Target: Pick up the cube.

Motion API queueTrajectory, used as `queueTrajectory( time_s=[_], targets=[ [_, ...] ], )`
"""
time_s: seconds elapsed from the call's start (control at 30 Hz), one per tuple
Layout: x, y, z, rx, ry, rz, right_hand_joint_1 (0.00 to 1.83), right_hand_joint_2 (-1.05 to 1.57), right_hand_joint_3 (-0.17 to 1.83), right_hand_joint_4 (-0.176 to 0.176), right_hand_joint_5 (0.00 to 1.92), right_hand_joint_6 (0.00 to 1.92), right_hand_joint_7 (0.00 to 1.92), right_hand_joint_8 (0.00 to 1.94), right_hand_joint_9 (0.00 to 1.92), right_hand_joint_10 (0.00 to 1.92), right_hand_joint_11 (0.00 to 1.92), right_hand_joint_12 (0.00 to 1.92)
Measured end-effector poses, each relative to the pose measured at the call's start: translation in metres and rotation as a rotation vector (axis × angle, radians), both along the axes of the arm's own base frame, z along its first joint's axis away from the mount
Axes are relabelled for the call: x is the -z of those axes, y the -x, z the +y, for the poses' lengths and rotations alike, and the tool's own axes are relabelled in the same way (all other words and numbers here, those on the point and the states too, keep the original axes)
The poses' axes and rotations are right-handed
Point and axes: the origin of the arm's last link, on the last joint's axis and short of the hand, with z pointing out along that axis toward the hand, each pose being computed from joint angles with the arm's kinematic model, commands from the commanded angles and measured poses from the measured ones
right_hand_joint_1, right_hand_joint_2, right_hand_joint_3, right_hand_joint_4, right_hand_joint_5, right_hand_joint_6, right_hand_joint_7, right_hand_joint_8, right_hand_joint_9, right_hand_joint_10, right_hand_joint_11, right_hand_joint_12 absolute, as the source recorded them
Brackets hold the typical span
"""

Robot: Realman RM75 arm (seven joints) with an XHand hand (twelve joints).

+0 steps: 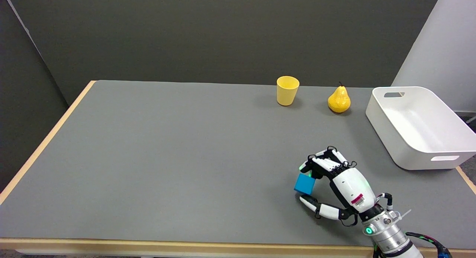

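I have the right hand (334, 187) at the near right of the table (167, 157), with the blue cube (305, 184) between its curled upper fingers (322, 163) and the thumb (322, 209) below. The fingers touch the cube's top edge. The thumb lies just beside the cube's lower corner; I cannot tell whether it presses the cube. I therefore cannot confirm a closed grip. The cube appears tilted, one corner down; whether it rests on the table or hangs just above it is unclear.

Hazards, as I judge them:
- Slip. Contact seems confined to edges and corners. If I lift before the thumb seats on a flat face, the cube may rotate out and drop.
- Push-away. Closing unevenly could shove the cube leftward across the table rather than clamp it.
- Collision. The white bin (416, 131), the pear (338, 99) and the yellow cup (287, 90) stand well apart at the far side; no risk there on a straight lift.

Markings: a pink-and-white barcode label (357, 199) sits on the back of the hand. Its print is too small to read. No other writing is visible.
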Motion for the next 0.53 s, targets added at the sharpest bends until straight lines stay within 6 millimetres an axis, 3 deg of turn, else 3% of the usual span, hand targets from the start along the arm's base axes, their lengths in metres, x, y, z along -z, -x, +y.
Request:
queueTrajectory(
  time_s=[0.1, 0.27, 0.53],
  targets=[
    [0.0, -0.004, -0.002, -0.024, 0.002, -0.004, 1.48, 0.93, 0.69, -0.029, 0.46, 1.17, 0.7, 1.79, 0.65, 1.59, 0.12, 1.21],
    [-0.002, -0.012, -0.006, -0.069, 0.009, -0.01, 1.48, 0.92, 0.69, -0.004, 0.47, 1.16, 0.7, 1.78, 0.66, 1.58, 0.14, 1.21],
    [-0.014, -0.03, -0.011, -0.163, 0.058, -0.021, 1.49, 0.88, 0.77, -0.028, 0.48, 1.18, 0.72, 1.78, 0.67, 1.6, 0.14, 1.25]
  ],
)
